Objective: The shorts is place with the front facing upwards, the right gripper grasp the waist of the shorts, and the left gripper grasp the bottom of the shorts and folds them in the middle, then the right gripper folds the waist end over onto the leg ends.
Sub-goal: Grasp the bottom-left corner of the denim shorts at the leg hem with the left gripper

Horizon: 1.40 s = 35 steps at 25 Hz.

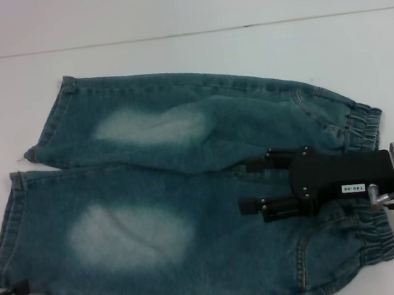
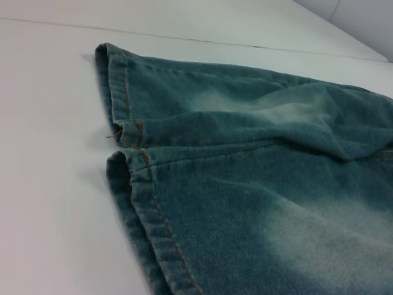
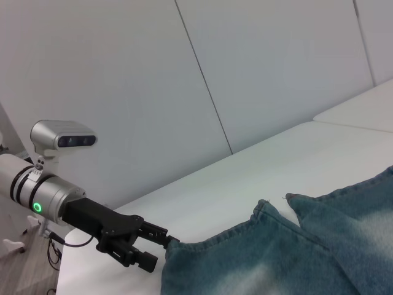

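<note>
The blue denim shorts [image 1: 188, 191] lie flat on the white table, front up, with the elastic waist [image 1: 371, 177] at the right and the two leg ends [image 1: 27, 188] at the left. My right gripper [image 1: 247, 184] hovers over the shorts just inside the waist, open, with its fingers pointing toward the legs and nothing between them. My left gripper [image 1: 1, 292] sits at the near-left corner by the hem of the nearer leg. In the right wrist view, the left gripper [image 3: 152, 247] is open right at the hem's edge. Both leg hems [image 2: 129, 153] fill the left wrist view.
The white table [image 1: 186, 56] extends beyond the shorts on the far side and to the left. A grey wall rises behind the table's far edge [image 1: 184, 33]. The left arm's silver wrist and camera [image 3: 61, 138] appear in the right wrist view.
</note>
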Each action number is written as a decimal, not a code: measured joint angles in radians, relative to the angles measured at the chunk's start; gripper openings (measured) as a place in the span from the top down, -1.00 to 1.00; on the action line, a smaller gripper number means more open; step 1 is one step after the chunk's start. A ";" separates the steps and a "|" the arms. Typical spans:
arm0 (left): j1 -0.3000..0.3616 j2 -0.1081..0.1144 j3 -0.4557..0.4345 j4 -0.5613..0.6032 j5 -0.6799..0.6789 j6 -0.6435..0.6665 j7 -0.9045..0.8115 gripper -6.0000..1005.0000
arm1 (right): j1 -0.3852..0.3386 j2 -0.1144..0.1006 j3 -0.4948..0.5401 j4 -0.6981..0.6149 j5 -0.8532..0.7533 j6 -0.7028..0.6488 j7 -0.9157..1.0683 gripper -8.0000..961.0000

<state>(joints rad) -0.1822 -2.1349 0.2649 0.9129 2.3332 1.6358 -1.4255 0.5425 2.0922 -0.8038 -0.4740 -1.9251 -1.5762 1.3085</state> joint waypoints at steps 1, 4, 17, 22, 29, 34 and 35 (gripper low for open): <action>-0.001 0.000 0.001 0.000 0.000 0.001 -0.003 -0.72 | 0.000 0.000 0.000 0.000 0.000 0.000 0.000 -0.93; -0.006 0.000 0.002 0.001 0.003 0.004 -0.007 -0.72 | 0.001 0.000 0.000 0.000 0.000 -0.001 0.000 -0.93; -0.009 -0.003 -0.006 0.047 0.038 0.000 -0.043 -0.71 | -0.001 0.000 0.000 0.000 0.000 -0.001 0.000 -0.93; -0.010 -0.005 0.001 0.050 0.043 0.002 -0.050 -0.70 | -0.001 0.000 0.000 0.000 0.000 -0.001 0.000 -0.93; -0.025 -0.005 0.010 0.045 0.049 0.005 -0.052 -0.70 | -0.001 0.000 0.000 0.000 0.000 -0.001 0.000 -0.93; -0.030 -0.004 0.014 0.046 0.048 0.015 -0.060 -0.69 | -0.001 0.000 0.000 0.000 0.000 -0.001 0.000 -0.93; -0.032 -0.003 0.017 0.046 0.049 0.020 -0.061 -0.69 | -0.001 0.000 0.000 0.000 0.000 -0.001 0.000 -0.93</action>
<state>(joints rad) -0.2138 -2.1378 0.2821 0.9588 2.3824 1.6560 -1.4861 0.5415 2.0923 -0.8038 -0.4740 -1.9251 -1.5768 1.3085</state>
